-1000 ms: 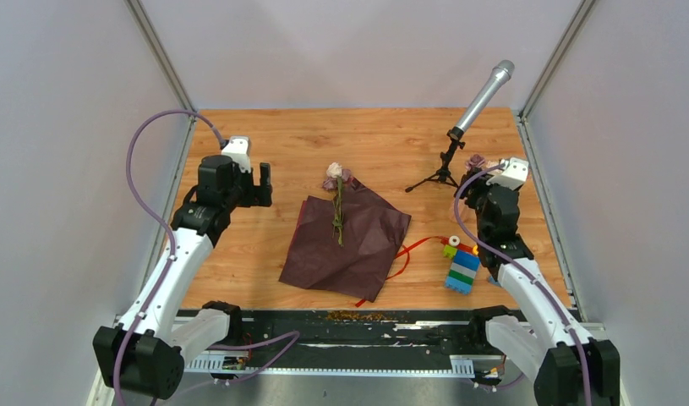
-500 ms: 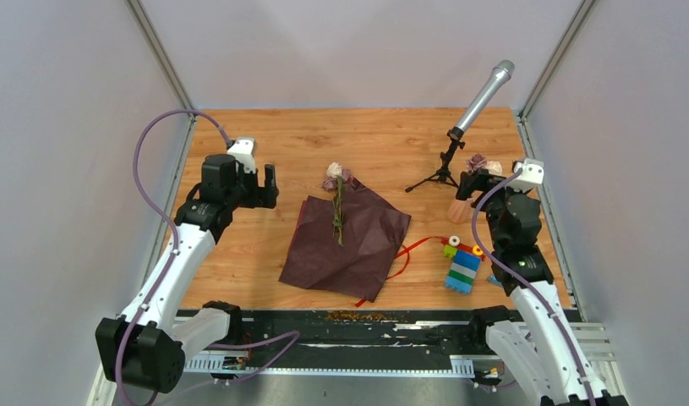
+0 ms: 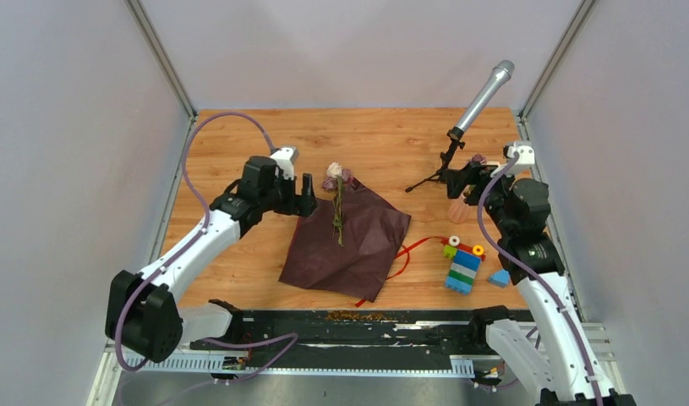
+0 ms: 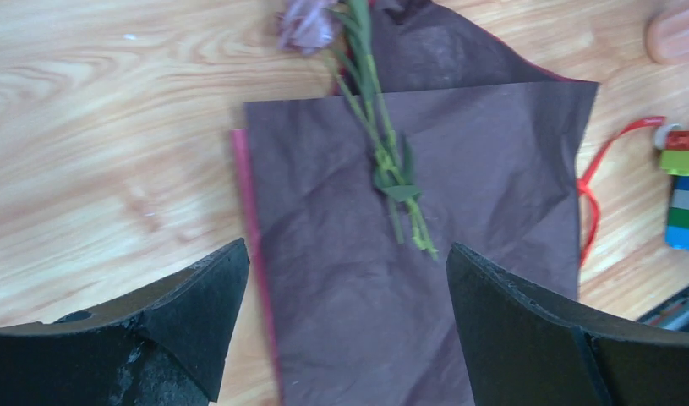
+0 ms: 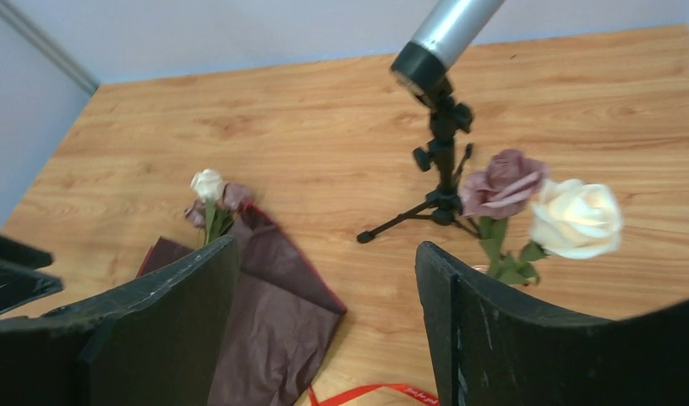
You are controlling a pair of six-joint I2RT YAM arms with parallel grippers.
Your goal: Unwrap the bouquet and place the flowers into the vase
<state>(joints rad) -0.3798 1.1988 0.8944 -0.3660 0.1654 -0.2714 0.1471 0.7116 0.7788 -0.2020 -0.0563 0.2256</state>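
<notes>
The paper [image 3: 349, 249] lies open mid-table with flowers [image 3: 337, 211] on it, heads toward 12 o'clock, the vase [image 3: 456, 210] at its 2 o'clock holds two roses [image 5: 501, 182], and the left gripper [image 3: 308, 196] at the paper's 11 o'clock and the right gripper [image 5: 325, 245] by the vase both gape wide, empty.

The left hand [image 4: 347, 258] hangs over the wooden tabletop [image 4: 112, 127] with its two dark fingers [image 4: 188, 313] spread wide and nothing between them, above the maroon wrapping paper [image 4: 484, 169], which lies opened flat. The flowers [image 4: 383, 144] lie slantwise on the paper's far part, green stems together, a mauve head past its far edge. Right of the paper are a red ribbon [image 4: 596, 173], toy bricks [image 4: 684, 190] and, at the far corner, a peach edge of the vase [image 4: 677, 30].
</notes>
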